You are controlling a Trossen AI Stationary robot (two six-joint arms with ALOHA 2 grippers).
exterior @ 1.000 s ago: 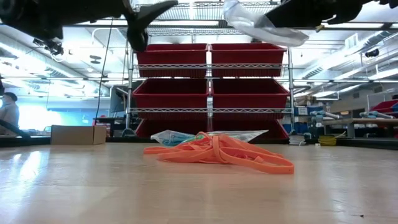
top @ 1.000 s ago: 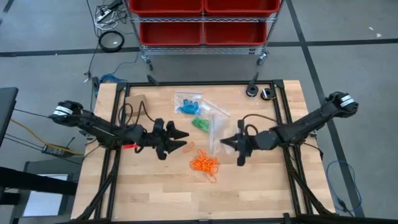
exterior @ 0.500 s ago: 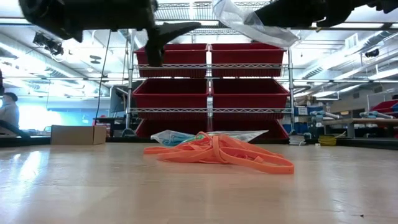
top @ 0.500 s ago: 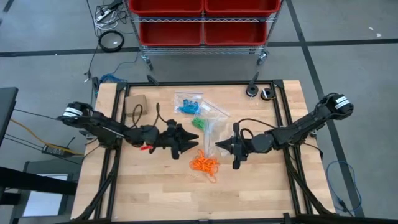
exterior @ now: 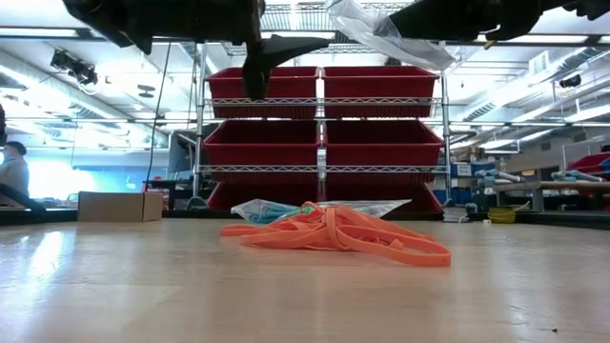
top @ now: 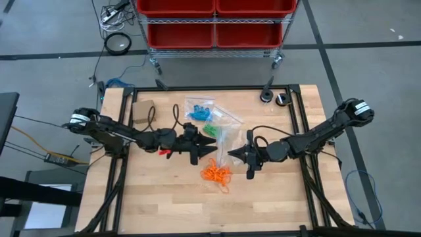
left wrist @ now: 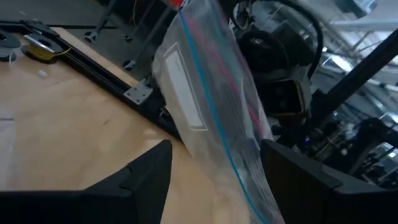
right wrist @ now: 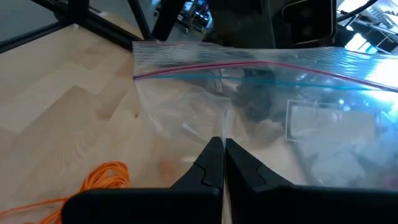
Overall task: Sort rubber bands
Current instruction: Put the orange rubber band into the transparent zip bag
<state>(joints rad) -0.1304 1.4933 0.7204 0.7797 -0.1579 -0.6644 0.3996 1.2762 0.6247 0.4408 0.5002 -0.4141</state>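
The right fingers (right wrist: pixel 222 163) are pinching a clear plastic zip bag (right wrist: pixel 273 106) aloft while the left fingers (left wrist: pixel 214 171), spread wide and empty, are still just short of its edge, orange rubber bands (top: pixel 216 174) lying on the surface beneath.

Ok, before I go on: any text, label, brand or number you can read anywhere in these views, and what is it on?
No readable text in any view.
White write-on panel on the clear zip bag: appears blank.
Small tan cardboard box: no print can be made out.
Red bins on the shelving behind the table: no labels visible.
Room background in the low view: anything there is too small to read.
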